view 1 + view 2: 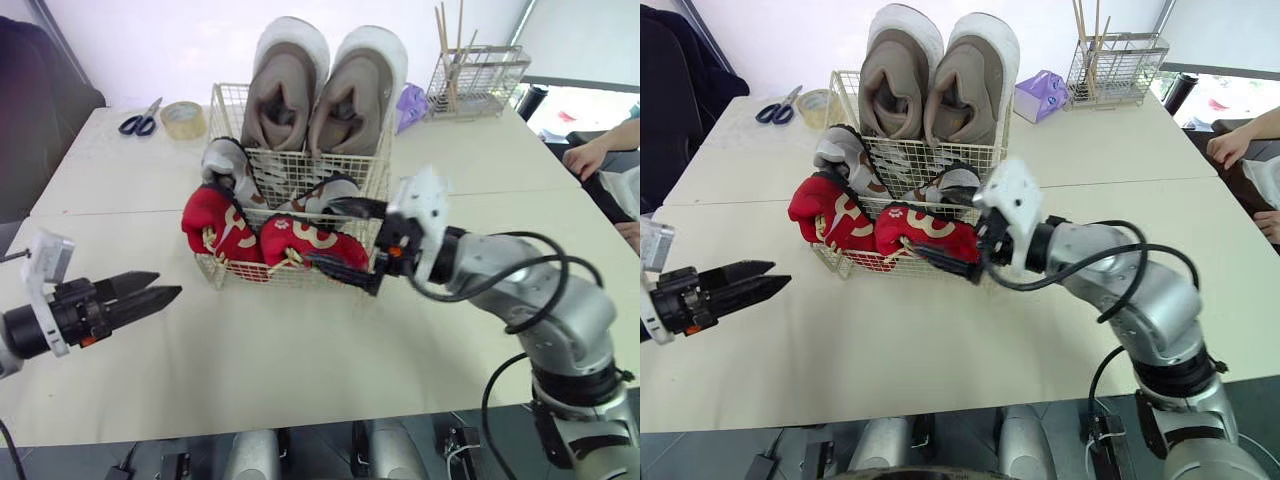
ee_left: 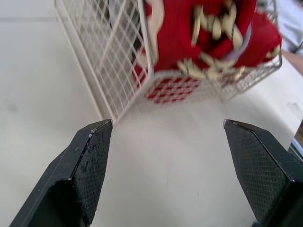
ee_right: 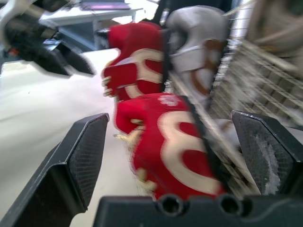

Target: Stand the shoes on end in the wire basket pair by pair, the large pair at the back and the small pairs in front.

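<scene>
**Basket loaded with three pairs; right fingers spread at the right-hand red shoe**

**Task items.** The white wire basket (image 1: 222, 98) stands at the middle of the cream bench (image 1: 300, 350).
- At 12 o'clock inside it, the large taupe sneakers with white soles (image 1: 325, 85) stand on end side by side, rising well above the rim.
- In front of them are the small grey shoes (image 1: 228, 165), one at each side of the basket.
- At 6 o'clock are the small red shoes with cream lettering (image 1: 215, 225). They are tilted, and they bulge over the front rim. The left one overhangs the 7 o'clock corner.

**Surroundings.**
- At 10 o'clock from the basket lie the blue-handled scissors (image 1: 140, 120) and the roll of clear tape (image 1: 183, 118).
- At 1 o'clock is a purple tissue pack (image 1: 410, 105).
- At 2 o'clock is a wire rack holding wooden sticks (image 1: 478, 80).
- A person's hand (image 1: 585, 155) rests at the 3 o'clock edge of the bench.

**Fingers.**
- The right gripper (image 1: 350, 240) reaches in from 4 o'clock to the basket's front right corner. Its fingers are spread wide, one above and one below the right-hand red shoe. I cannot tell whether they touch it.
- The left gripper (image 1: 168, 284) hangs over bare bench at 8 o'clock, well apart from the basket. Its fingers are apart and hold nothing.
</scene>
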Controlling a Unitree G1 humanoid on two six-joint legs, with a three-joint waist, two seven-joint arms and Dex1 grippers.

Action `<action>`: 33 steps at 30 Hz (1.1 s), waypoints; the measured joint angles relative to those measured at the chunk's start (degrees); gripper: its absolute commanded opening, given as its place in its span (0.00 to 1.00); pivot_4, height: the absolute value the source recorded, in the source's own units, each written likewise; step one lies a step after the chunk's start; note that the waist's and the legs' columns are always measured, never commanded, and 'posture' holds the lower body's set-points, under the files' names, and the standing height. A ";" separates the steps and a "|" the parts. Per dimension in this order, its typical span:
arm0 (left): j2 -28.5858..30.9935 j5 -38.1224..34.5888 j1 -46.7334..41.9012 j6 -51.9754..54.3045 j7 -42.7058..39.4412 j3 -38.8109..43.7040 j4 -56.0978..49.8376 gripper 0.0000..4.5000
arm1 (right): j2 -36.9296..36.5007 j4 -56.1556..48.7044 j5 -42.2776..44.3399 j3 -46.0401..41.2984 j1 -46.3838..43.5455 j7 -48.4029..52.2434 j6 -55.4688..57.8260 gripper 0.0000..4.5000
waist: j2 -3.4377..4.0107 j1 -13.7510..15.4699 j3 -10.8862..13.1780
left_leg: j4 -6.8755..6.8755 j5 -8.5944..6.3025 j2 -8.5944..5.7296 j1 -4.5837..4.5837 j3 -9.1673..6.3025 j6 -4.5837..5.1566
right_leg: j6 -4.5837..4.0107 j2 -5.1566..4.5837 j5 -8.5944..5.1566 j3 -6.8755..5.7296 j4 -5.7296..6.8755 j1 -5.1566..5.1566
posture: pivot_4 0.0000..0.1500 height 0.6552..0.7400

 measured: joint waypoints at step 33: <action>-2.36 4.93 -13.36 0.16 -0.11 -11.50 6.51 0.86 | 3.23 -1.28 -24.12 4.07 -2.70 -7.23 4.17 1.00 | -0.08 -0.12 -0.05 | 0.08 0.16 -0.02 0.03 -0.04 -0.16 | 0.11 0.04 0.08 0.00 0.13 0.22 | 1.00 1.00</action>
